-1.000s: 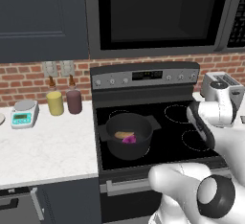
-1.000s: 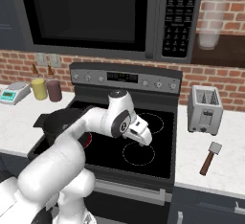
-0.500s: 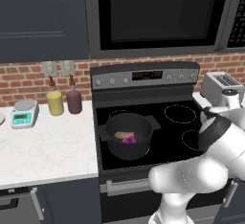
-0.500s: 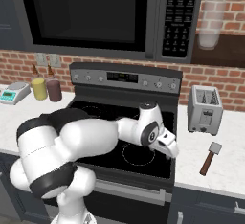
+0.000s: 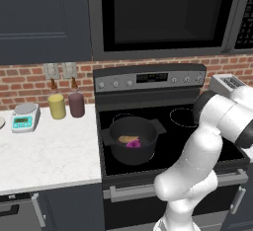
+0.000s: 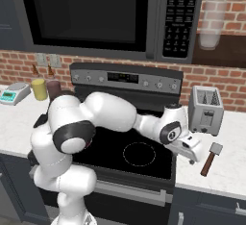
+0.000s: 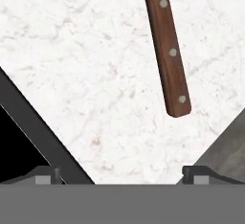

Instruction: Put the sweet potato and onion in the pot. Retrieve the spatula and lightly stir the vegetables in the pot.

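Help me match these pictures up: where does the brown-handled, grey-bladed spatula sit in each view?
Left base view: not in it.
Right base view: brown-handled, grey-bladed spatula lies at the right, below the silver toaster.
Hand view: upper right, handle running down.
Shared landmark: the white marble counter under it.

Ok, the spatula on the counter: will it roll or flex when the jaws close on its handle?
The spatula lies flat on the white counter, and its riveted wooden handle looks slab-sided, so it probably won't roll. It looks stiff; the thin metal blade may give slightly. Being slim and low, it could skid on the smooth stone if the open gripper nudges it first.
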